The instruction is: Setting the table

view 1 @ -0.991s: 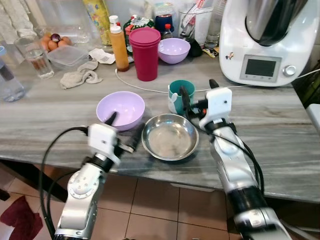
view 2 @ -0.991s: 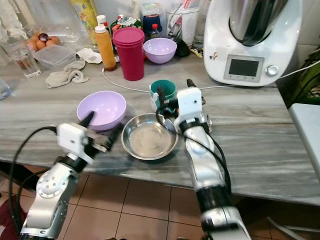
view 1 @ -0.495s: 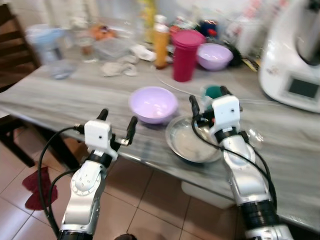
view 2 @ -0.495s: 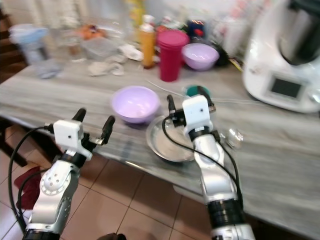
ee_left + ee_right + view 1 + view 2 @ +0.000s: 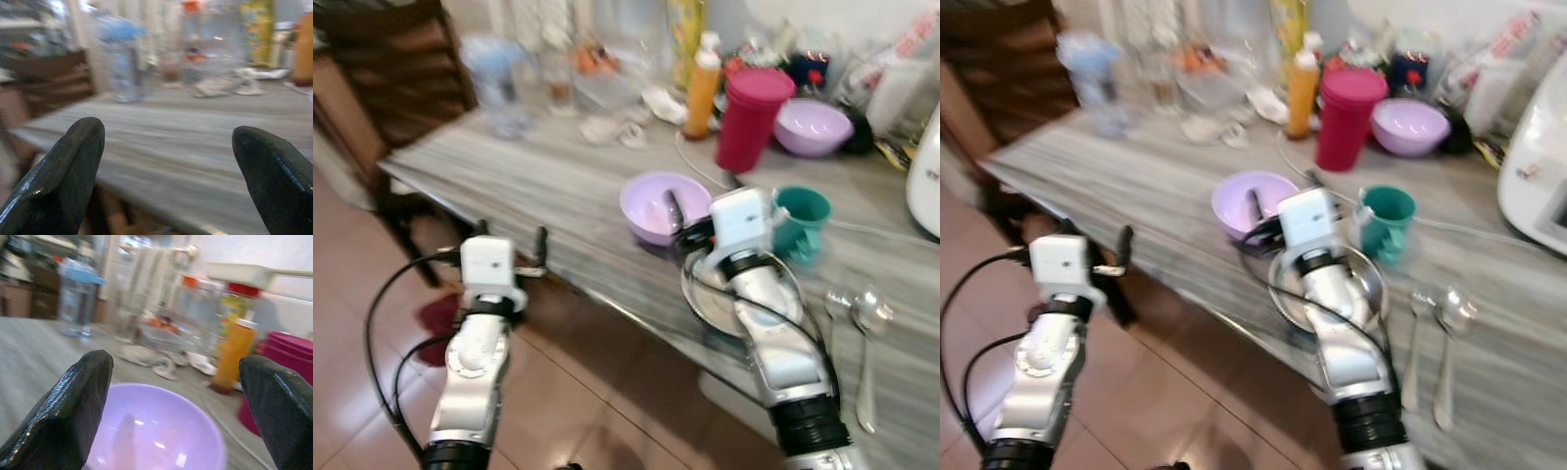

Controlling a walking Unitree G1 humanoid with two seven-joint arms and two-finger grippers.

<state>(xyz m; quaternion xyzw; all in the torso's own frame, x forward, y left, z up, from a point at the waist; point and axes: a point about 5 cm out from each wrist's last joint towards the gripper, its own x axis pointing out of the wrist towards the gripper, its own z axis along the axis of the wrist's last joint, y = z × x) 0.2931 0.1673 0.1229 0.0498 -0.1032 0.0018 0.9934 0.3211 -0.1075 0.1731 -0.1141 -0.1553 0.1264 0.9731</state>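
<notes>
The table (image 5: 558,196) runs across from left to right, a chair (image 5: 401,78) standing at its far left end. Near the front edge sits a bowl (image 5: 658,208), and just right of it, closer to the edge, a metal dish (image 5: 705,299). A mug (image 5: 800,217) stands right behind the dish, to the bowl's right. Two spoons (image 5: 864,343) lie right of the dish. Further back, a lidded cup has a sauce bottle (image 5: 702,86) on its left and a second bowl (image 5: 815,127) on its right. A water bottle (image 5: 120,58) and a rag (image 5: 227,85) lie far back left.
</notes>
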